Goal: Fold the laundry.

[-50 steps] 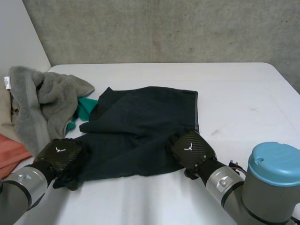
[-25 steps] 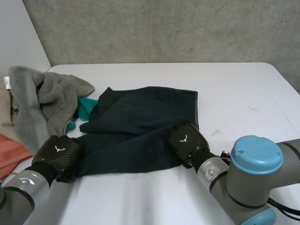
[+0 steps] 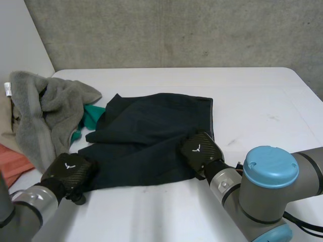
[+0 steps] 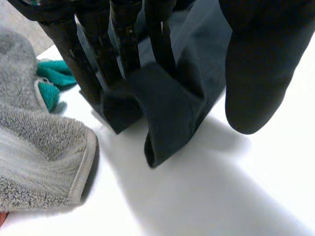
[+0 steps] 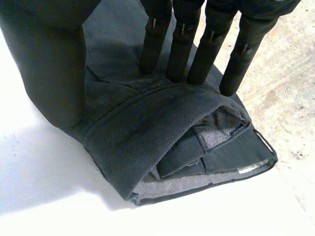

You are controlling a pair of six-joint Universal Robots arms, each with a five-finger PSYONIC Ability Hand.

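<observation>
Dark navy shorts [image 3: 151,136] lie spread on the white table [image 3: 252,101], partly doubled over. My left hand [image 3: 68,171] is at their near left corner. In the left wrist view that corner [image 4: 167,113] stands up in a bunched fold between the fingers [image 4: 123,44] and the thumb [image 4: 261,73]. My right hand [image 3: 200,149] is at the near right corner. In the right wrist view the hem [image 5: 147,128] rolls up, showing its grey lining. It is pinched between straight fingers [image 5: 182,44] on its far side and the thumb [image 5: 49,64] on its near side.
A grey towel [image 3: 45,111] is heaped at the table's left, close beside my left hand [image 4: 39,147]. A teal cloth [image 3: 91,118] pokes out from under it, touching the shorts. Orange cloth [image 3: 10,164] lies at the left edge. The right half of the table is bare.
My right hand moved up and inward onto the near right corner, and its elbow swung left. My left hand shifted slightly nearer and took up the left corner. The near hem drew back a little.
</observation>
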